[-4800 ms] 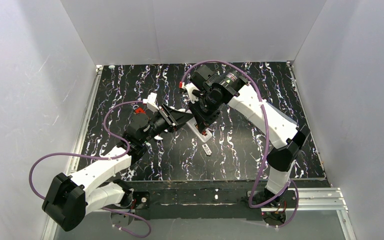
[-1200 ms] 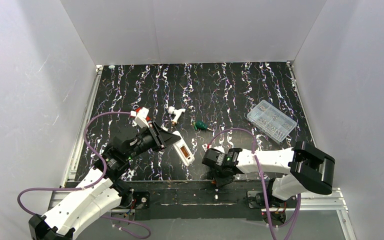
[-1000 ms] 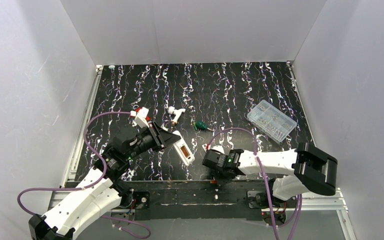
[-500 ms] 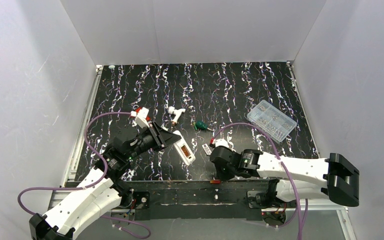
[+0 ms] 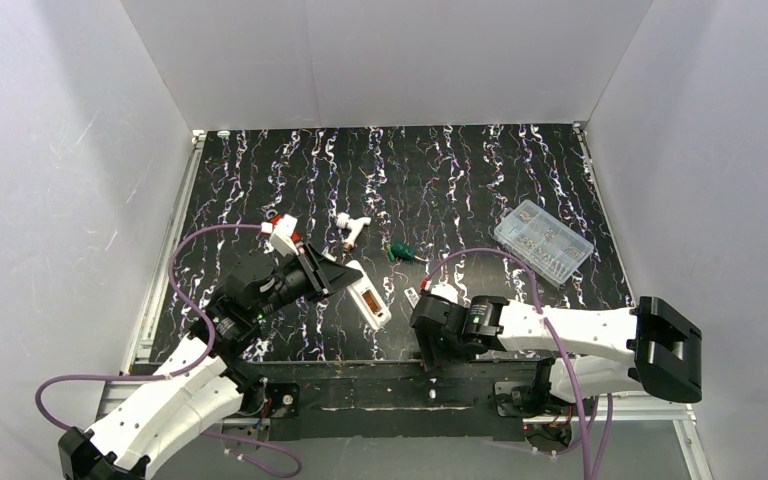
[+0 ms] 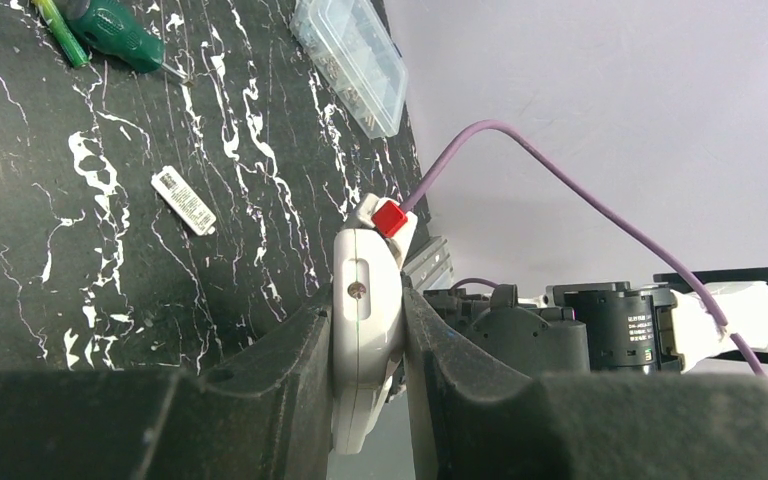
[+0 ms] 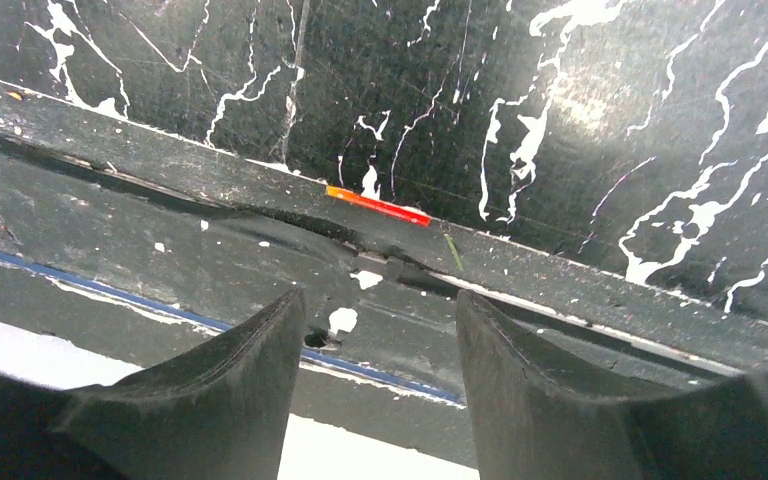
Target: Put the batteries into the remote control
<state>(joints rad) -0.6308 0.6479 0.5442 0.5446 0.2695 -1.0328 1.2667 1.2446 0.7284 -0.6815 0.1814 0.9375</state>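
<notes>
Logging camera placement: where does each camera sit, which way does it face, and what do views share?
Top external: above, behind the bases, looking down on the table; left arm and right arm show.
Left wrist: looks along the left gripper clamping the remote control; right arm beyond.
Right wrist: looks down at the table's near edge, battery beyond the open right gripper.
Shared: top and left wrist show the screwdriver and clear box.

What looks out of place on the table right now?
One red-orange battery lies in the seam between the mat and the near-edge rail, just ahead of the open right gripper. It is not in the remote control, which the left gripper clamps.
</notes>
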